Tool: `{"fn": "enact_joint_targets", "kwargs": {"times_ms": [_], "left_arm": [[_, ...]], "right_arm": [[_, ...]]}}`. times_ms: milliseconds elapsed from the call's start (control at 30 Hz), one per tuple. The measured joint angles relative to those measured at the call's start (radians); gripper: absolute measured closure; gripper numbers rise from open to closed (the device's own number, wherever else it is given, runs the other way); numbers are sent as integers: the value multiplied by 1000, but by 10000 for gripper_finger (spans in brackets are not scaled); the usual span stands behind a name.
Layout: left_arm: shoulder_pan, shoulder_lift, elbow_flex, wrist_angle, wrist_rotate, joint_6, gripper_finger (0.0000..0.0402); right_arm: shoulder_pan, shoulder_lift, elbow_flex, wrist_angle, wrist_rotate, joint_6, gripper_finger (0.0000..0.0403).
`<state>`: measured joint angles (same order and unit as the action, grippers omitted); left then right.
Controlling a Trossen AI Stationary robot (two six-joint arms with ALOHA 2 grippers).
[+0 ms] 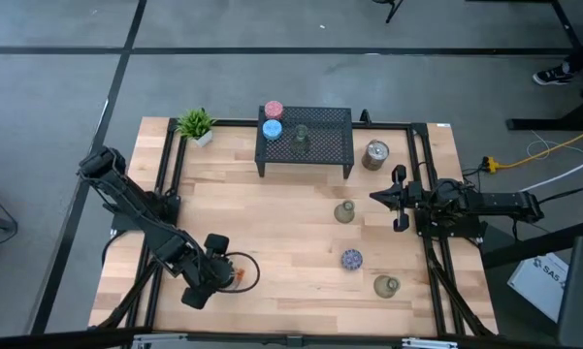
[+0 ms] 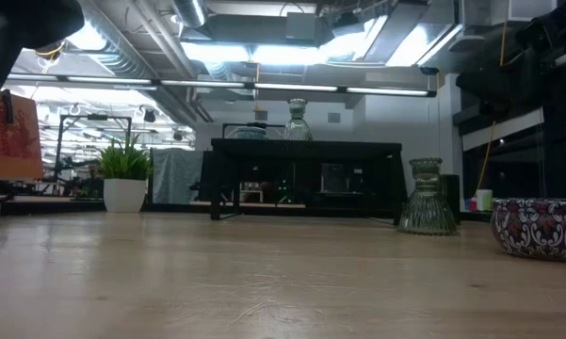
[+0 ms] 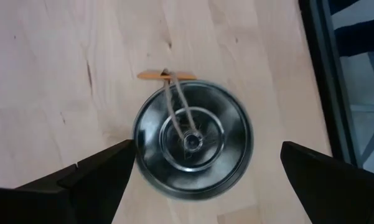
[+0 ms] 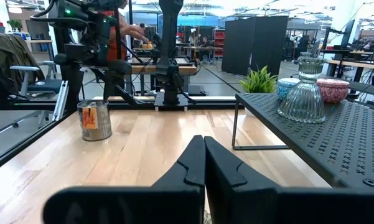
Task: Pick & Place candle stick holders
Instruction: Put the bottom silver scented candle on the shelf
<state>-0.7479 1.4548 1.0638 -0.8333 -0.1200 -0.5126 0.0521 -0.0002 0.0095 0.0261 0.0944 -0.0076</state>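
Jaws of the left gripper (image 3: pixel 202 180) stand wide open astride a silver candle stick holder (image 3: pixel 193 140) well in front of the black rack (image 1: pixel 306 134), gripping nothing; right gripper (image 1: pixel 376 197) shut, empty.

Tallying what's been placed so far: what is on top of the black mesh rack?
On the black mesh rack stand a pink holder, a light blue holder and a clear ribbed glass holder. Whatever lies beneath the rack is hidden from above.
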Motion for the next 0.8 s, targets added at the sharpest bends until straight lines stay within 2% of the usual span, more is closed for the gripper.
{"fn": "enact_joint_targets", "kwargs": {"times_ms": [500, 700, 800], "left_arm": [[12, 3, -27, 27, -27, 21, 2], [18, 16, -26, 30, 33, 27, 2], [17, 17, -26, 30, 24, 28, 2]], "right_arm": [[0, 0, 0, 0, 0, 0, 402], [0, 0, 0, 0, 0, 0, 402], [0, 0, 0, 0, 0, 0, 402]]}}
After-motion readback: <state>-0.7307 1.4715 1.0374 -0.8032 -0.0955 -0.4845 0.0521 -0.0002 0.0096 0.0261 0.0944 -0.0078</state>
